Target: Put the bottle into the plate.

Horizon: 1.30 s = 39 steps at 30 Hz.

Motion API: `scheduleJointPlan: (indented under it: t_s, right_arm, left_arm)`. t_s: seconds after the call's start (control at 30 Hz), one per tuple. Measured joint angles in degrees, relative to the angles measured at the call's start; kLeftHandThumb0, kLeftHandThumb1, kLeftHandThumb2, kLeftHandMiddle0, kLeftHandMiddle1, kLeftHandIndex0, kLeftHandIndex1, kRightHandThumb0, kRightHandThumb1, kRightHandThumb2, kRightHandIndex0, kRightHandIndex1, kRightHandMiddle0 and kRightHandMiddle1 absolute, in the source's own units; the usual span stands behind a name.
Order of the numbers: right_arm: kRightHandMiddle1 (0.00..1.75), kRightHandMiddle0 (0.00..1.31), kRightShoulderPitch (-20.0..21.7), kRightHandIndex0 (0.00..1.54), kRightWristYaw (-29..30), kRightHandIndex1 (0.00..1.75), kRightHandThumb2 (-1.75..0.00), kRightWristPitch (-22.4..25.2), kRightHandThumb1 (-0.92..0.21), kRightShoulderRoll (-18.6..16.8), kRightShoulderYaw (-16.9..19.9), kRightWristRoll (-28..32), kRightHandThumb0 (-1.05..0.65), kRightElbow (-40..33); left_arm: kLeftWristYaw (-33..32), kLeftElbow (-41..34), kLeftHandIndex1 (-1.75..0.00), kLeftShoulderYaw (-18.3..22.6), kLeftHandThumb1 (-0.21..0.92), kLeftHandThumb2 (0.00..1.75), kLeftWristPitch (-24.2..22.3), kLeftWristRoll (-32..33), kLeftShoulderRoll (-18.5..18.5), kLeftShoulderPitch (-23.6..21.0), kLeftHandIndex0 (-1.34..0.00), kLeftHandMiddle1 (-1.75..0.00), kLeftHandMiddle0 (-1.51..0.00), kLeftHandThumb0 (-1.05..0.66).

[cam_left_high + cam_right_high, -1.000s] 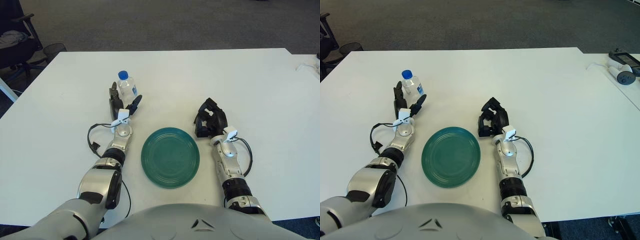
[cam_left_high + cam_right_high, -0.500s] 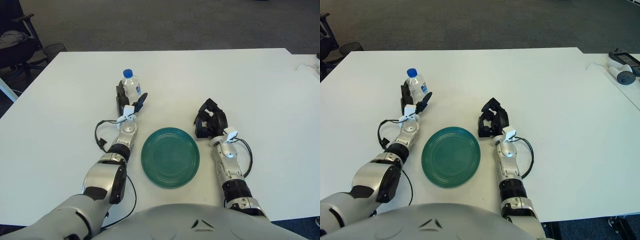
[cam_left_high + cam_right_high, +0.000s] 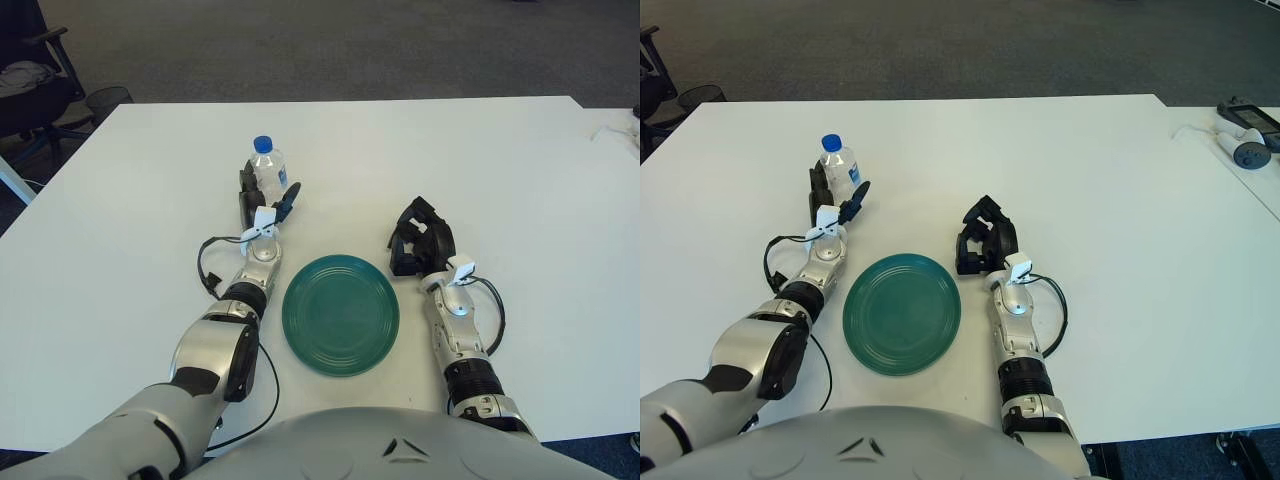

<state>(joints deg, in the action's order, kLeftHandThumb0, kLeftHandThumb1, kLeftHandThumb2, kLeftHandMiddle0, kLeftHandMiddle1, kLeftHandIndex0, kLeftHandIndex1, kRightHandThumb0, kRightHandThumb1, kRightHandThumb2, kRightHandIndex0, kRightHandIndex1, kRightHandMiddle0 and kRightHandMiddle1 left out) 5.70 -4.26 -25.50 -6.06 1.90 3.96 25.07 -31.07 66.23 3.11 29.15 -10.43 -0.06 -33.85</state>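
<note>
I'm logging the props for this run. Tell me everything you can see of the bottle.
The bottle is small, of clear plastic, with a blue screw cap and a pale label on its body. It stands upright on the white table, beyond and to the left of the green plate, not in it. The left robot hand is around its lower part, dark fingers at either side. What it holds cannot be told.

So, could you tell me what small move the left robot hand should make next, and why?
Probably close its still-open fingers on the bottle to grip it. The left robot hand has its fingers around the upright bottle, which stands beyond the plate's left rim. The right robot hand shows idle beside the plate's right edge.
</note>
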Motion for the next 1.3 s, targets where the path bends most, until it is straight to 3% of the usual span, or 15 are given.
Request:
scheduleJointPlan:
  t_s: [1.3]
  right_arm:
    - [1.75,0.58,0.4,0.83,0.2,1.67,-1.6,-1.6,-0.06,-0.5,0.5,0.1,0.0,1.6]
  left_arm:
    - [-3.9,4.7,-0.77,2.3,0.92,0.09,-3.9,1.0,0.7,-6.5,0.0,-0.79,0.0,-1.05]
